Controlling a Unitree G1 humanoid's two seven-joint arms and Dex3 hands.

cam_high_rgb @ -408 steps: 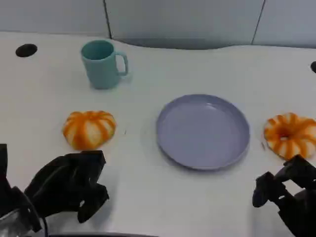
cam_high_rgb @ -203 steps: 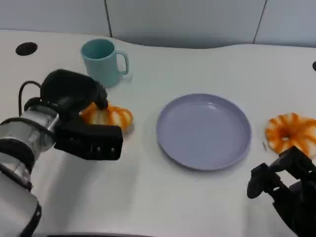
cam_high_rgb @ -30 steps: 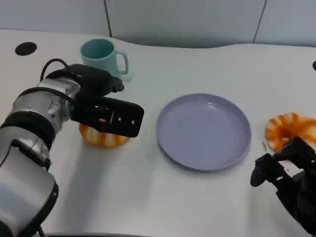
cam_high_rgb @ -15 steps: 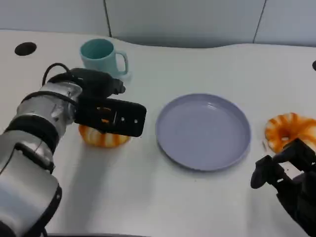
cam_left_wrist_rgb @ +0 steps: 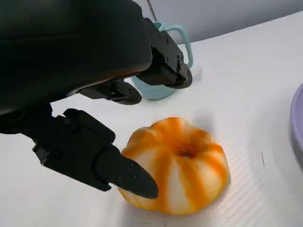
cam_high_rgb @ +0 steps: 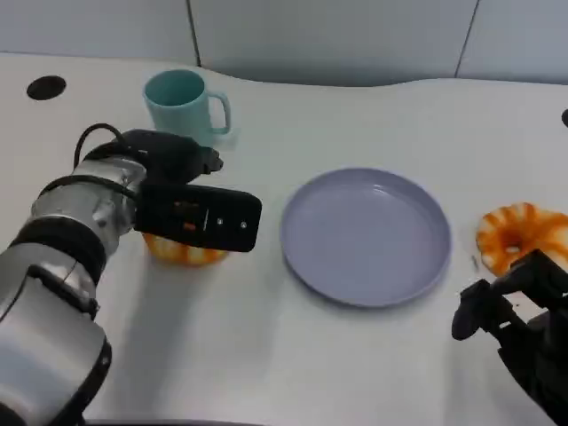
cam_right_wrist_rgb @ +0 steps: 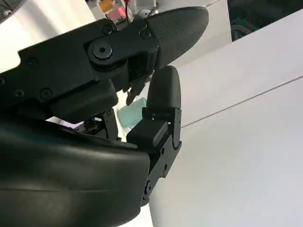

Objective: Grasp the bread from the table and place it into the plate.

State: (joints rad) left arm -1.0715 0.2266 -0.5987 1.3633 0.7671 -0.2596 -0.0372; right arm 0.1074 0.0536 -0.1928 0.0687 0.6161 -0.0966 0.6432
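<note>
The white bench (cam_high_rgb: 293, 355) carries everything. On it the lavender plate (cam_high_rgb: 366, 236) lies bare near the middle, well apart from the bread (cam_left_wrist_rgb: 177, 163) at the robot's left, an orange-and-white ring loaf sitting flat on the bench. A second loaf of the same kind (cam_high_rgb: 519, 238) lies to the right of the plate, just ahead of the right robot hand (cam_high_rgb: 515, 328), which holds nothing, its fingers closed together. The teal mug (cam_high_rgb: 184, 106) stands just behind the left robot hand (cam_high_rgb: 191, 200). That hand hovers over the bread with fingers spread, not yet around it or clamped. The main risk, I judge, is a shallow closure: the rounded, soft loaf could squirt sideways or get dented. A backward swing on lifting might knock the mug.
</note>
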